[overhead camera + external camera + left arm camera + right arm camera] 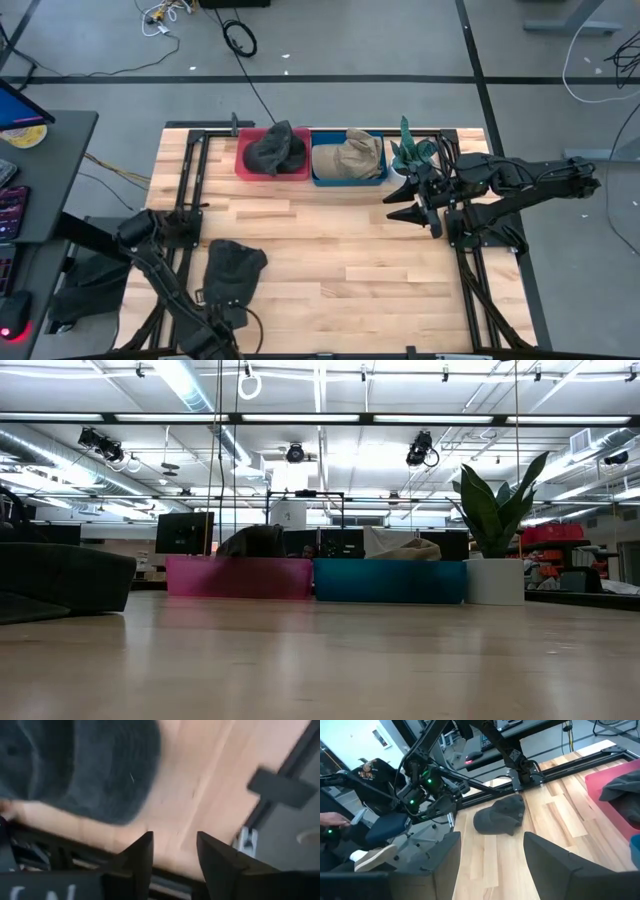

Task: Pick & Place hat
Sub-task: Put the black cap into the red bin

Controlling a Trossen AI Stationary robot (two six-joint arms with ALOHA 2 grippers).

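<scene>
A dark grey hat lies flat on the table's near left part; it also shows in the low view and the right wrist view. My left gripper is open and hangs over the table's near edge, just short of the hat, touching nothing. My right gripper is open above the table's far right part, well away from the hat; its fingers point toward it. Another dark hat sits in a red bin, and a tan hat in a blue bin.
The red bin and blue bin stand side by side at the far edge, with a potted plant to their right. Black frame rails run along the table's left and right sides. Bare wood spans the middle.
</scene>
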